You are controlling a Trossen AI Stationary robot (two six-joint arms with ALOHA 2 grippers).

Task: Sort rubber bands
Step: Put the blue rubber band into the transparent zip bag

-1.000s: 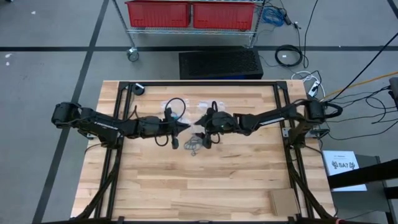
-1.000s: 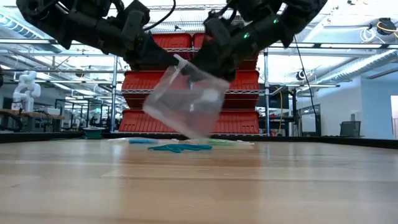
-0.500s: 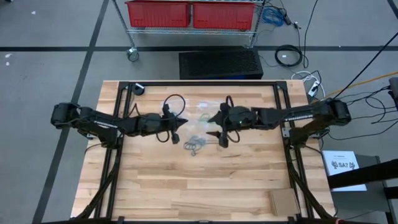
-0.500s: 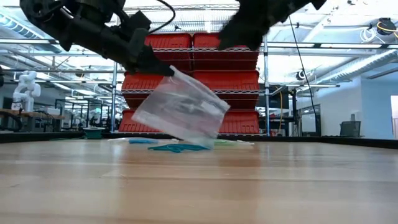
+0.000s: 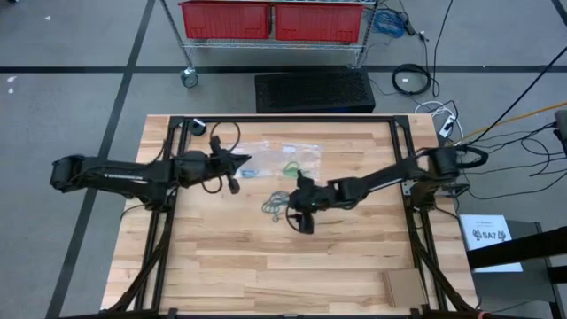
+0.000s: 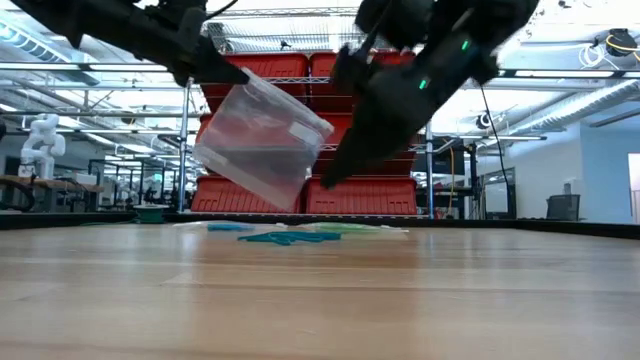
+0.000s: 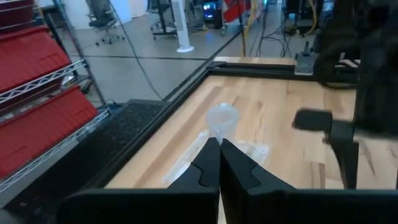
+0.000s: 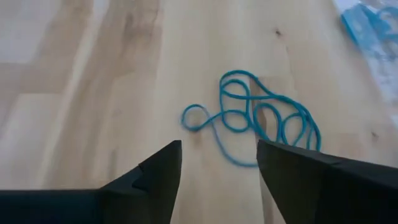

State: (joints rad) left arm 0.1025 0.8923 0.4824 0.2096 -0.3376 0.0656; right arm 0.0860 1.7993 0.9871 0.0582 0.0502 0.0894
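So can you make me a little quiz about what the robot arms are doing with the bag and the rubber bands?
1. True or false: the left tool holds the clear plastic bag up off the table.
2. What lies just ahead of the right tool? A) a red bin B) a tangle of blue rubber bands C) a cardboard piece
3. Fill in: the right tool's fingers are ____.

Key: 1 true. 2 B. 3 open.
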